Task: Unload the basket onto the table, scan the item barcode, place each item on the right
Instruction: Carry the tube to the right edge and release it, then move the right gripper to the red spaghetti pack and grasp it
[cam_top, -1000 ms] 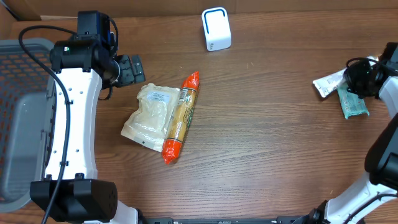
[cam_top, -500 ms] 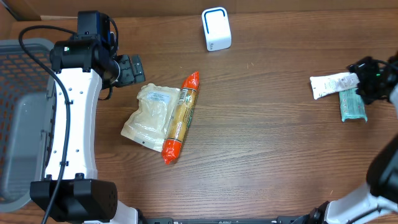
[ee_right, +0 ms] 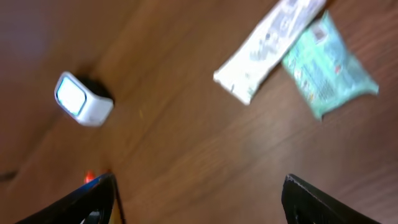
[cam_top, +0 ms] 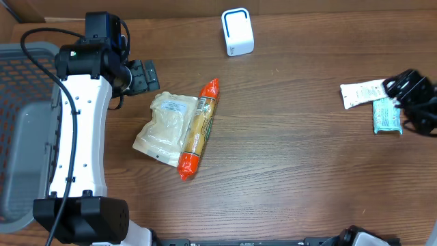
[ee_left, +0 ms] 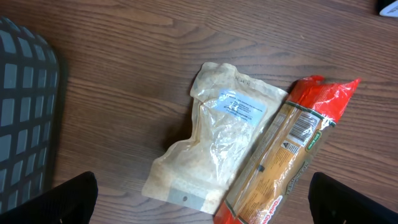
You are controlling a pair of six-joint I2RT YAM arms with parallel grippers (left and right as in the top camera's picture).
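Plainly, the right pincer point(ee_right: 199, 183) stands wide open and empty, a white packet point(ee_right: 267, 46) and teal pack point(ee_right: 329, 65) touching just ahead of it on the bench point(cam_top: 287, 150); the left pincer point(ee_left: 202, 180), equally wide and empty, hangs over a pouch point(ee_left: 211, 143) and sausage point(ee_left: 280, 162).

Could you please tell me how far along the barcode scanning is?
Seemingly done: a white packet and a teal packet lie together at the right. In hand: nothing; the right gripper and left gripper are both open. Left: the clear pouch and orange roll lie ungripped, away from the scanner.
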